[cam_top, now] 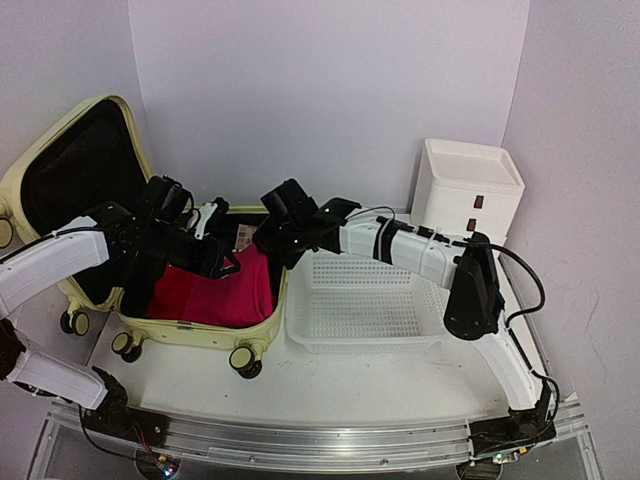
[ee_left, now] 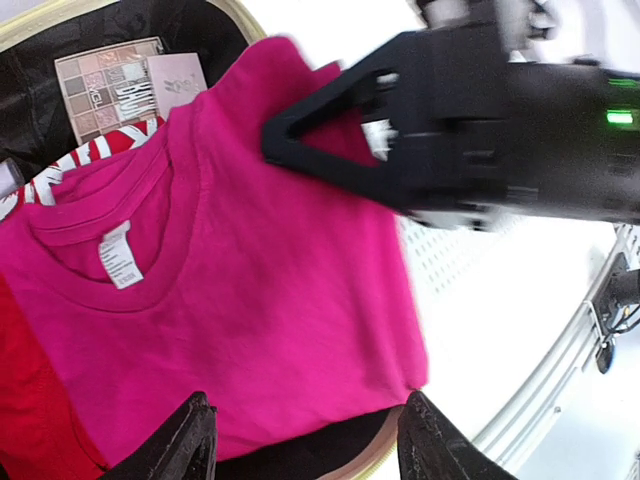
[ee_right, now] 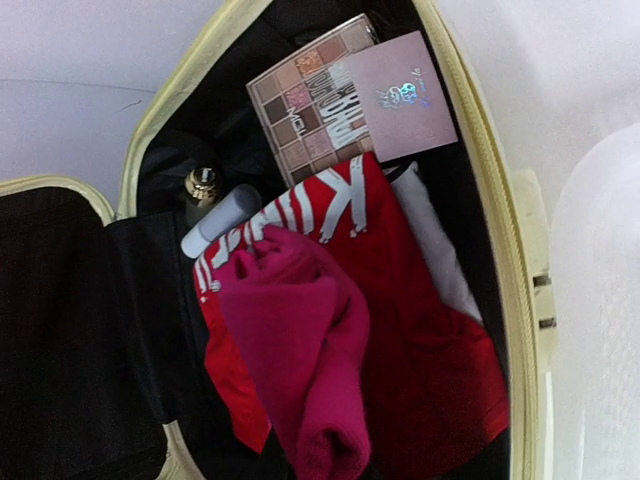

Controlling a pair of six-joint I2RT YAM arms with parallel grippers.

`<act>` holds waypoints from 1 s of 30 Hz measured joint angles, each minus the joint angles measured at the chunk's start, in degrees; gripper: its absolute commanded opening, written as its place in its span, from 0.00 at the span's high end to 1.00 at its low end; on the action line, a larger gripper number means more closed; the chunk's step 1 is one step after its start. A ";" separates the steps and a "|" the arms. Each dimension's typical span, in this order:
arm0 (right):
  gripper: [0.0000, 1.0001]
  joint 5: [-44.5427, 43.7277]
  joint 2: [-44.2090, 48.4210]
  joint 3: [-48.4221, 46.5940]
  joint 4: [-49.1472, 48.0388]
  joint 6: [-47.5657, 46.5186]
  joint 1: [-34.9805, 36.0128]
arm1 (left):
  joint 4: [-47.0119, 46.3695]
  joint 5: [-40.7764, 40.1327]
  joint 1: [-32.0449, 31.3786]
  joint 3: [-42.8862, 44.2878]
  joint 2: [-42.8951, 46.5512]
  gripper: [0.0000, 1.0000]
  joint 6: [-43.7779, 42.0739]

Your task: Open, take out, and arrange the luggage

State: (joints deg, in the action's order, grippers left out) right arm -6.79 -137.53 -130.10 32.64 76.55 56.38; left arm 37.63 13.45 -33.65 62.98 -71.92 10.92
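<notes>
1. Locate the luggage (cam_top: 200, 333), open, at the frame's left.
2. Observe the left gripper (ee_left: 310, 445): released, above the shirt (ee_left: 250, 300).
3. Observe the right gripper (ee_left: 272, 140): clenched on the shirt's upper edge.

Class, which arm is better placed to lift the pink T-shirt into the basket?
Probably right: the right gripper is shut on the pink T-shirt, bunching it, and the basket lies on its side; the left gripper hangs open.
</notes>
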 measured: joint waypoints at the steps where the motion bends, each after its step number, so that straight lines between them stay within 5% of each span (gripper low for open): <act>1: 1.00 -0.07 0.57 0.13 0.11 0.52 0.20 | 0.02 -0.24 0.00 0.00 0.00 0.38 -0.13; 16: 1.00 -4.42 13.81 20.55 4.15 14.47 0.94 | 0.44 -0.76 0.00 0.00 -0.46 0.38 -0.42; 30: 1.00 -1.16 24.94 36.81 2.10 11.58 -3.80 | 0.48 -0.74 0.00 0.00 -1.53 0.38 -0.15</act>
State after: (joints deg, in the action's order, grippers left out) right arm -7.94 -112.60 -93.30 34.74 88.14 52.58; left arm 38.11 12.71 -33.65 62.98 -73.45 10.76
